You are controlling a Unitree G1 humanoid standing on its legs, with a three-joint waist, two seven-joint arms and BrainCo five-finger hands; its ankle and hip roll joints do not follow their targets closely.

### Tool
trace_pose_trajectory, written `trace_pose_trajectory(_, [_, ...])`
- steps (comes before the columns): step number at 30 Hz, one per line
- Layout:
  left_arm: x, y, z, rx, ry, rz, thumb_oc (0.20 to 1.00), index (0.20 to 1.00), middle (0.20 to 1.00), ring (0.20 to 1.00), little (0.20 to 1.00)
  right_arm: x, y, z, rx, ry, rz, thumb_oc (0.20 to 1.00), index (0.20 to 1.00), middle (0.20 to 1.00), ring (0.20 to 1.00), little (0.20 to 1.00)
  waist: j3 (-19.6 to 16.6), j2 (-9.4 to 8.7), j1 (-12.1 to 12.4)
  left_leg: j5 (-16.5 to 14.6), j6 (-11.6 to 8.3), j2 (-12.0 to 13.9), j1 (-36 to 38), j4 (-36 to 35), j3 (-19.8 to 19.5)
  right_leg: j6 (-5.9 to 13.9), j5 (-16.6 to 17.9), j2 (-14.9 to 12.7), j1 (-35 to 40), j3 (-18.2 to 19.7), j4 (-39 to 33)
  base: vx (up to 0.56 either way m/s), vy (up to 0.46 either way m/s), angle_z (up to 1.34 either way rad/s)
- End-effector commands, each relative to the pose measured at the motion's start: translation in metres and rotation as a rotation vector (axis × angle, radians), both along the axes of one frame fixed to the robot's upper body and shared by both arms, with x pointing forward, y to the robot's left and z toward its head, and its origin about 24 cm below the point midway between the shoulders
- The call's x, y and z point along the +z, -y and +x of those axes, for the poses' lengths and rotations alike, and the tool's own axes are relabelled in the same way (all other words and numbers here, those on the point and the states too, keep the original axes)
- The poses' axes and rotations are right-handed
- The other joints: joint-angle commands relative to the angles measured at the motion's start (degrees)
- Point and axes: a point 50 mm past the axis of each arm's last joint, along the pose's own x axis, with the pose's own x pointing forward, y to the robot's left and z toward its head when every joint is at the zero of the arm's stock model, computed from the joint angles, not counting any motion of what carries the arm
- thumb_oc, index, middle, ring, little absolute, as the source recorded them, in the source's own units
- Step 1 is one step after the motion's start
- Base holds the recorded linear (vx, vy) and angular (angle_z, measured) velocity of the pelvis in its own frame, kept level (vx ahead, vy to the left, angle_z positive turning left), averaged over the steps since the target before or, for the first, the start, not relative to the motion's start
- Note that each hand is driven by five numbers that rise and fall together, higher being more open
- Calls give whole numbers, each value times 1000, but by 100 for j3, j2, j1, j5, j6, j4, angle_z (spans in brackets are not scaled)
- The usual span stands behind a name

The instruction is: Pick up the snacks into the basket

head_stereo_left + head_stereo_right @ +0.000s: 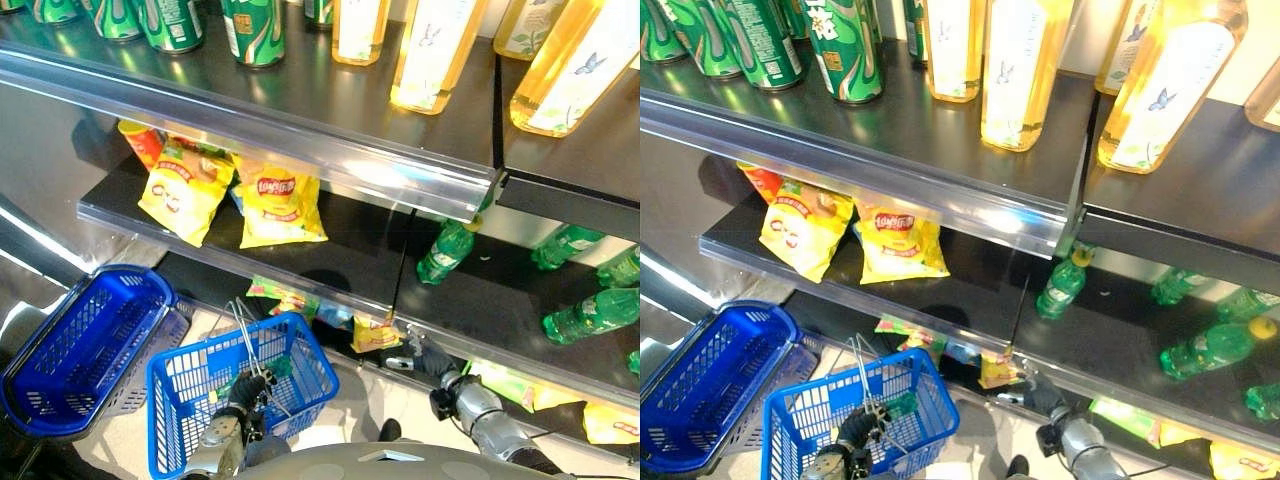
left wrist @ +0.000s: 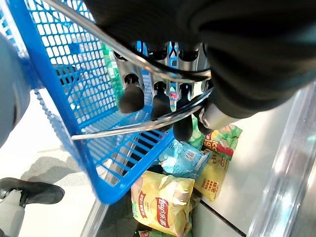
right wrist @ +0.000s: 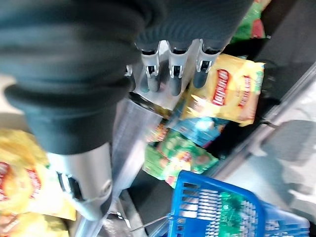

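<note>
My left hand (image 1: 246, 392) is shut on the wire handles (image 2: 148, 69) of a blue mesh basket (image 1: 190, 385), which hangs low in front of the shelves. A green bottle (image 3: 232, 213) lies inside it. My right hand (image 1: 425, 358) reaches to the bottom shelf with its fingers (image 3: 174, 68) straight, close to a small yellow snack bag (image 1: 375, 335) and holding nothing. A green snack bag (image 1: 285, 297) and a light blue packet (image 2: 185, 159) lie beside it. Two yellow chip bags (image 1: 277, 207) (image 1: 185, 195) rest on the middle shelf.
A second, darker blue basket (image 1: 80, 345) sits at the lower left. Green bottles (image 1: 447, 250) stand on the middle shelf to the right. Green cans (image 1: 255, 30) and yellow bottles (image 1: 430, 55) stand on the top shelf. More yellow bags (image 1: 610, 425) lie at the bottom right.
</note>
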Motion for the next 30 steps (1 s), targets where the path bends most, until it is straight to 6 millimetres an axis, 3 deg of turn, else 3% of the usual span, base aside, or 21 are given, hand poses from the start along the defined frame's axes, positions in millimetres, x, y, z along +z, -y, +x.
trace_pose_trajectory(1, [37,11,54,-83,291,-28,200,200,200,200,200,15,-15,8,105,87,62,1000,1000,1000,1000,1000,-314,-119,-40,-156,97,-3,12,15,164,346,316,-292,-170,64,69,0,0,0])
trace_pose_trajectory(13, [35,5,50,-58,282,-30,200,200,200,200,200,33,-15,9,172,146,119,1000,1000,1000,1000,1000,-334,-143,-48,-234,121,-46,177,0,227,356,333,-306,-109,102,106,12,3,-6])
trace_pose_trajectory(16, [34,2,47,-56,278,-25,200,200,200,200,200,61,-14,17,216,270,133,1000,1000,1000,1000,1000,-348,-141,-64,-238,112,-29,185,0,237,361,323,-296,-95,99,96,0,0,0])
trace_pose_trajectory(18, [34,2,47,-56,278,-26,200,200,200,200,200,61,-13,17,216,270,132,1000,1000,1000,1000,1000,-349,-137,-63,-238,112,-29,186,0,237,361,323,-296,-95,98,96,0,0,0])
trace_pose_trajectory(19, [33,1,45,-52,276,-25,200,200,200,200,200,87,-7,26,215,379,150,1000,1000,1000,1000,1000,-358,-132,-77,-249,112,-27,202,3,240,367,304,-294,-72,81,109,25,-5,4])
trace_pose_trajectory(23, [34,2,45,-53,282,-27,200,200,200,200,200,98,-1,32,193,429,140,1000,1000,1000,1000,1000,-346,-130,-69,-276,114,-24,211,48,229,371,273,-308,-58,63,154,10,-2,1])
trace_pose_trajectory(24, [39,1,48,-52,306,-30,200,200,200,200,200,107,3,43,152,476,141,1000,1000,1000,1000,1000,-247,-137,-30,-319,117,10,124,286,192,336,162,-343,-101,49,442,0,0,0])
trace_pose_trajectory(27, [41,0,50,-56,316,-31,200,200,200,200,200,109,3,46,145,489,142,1000,1000,1000,1000,1000,-194,-142,-27,-369,117,40,14,471,166,319,83,-363,-182,36,621,-57,-25,5])
trace_pose_trajectory(30, [53,-1,63,-83,370,-25,200,200,200,200,200,125,5,57,148,561,126,1000,1000,1000,1000,1000,217,-171,14,-595,38,273,-675,1513,-21,199,-241,-456,-537,-86,1322,-183,-90,27])
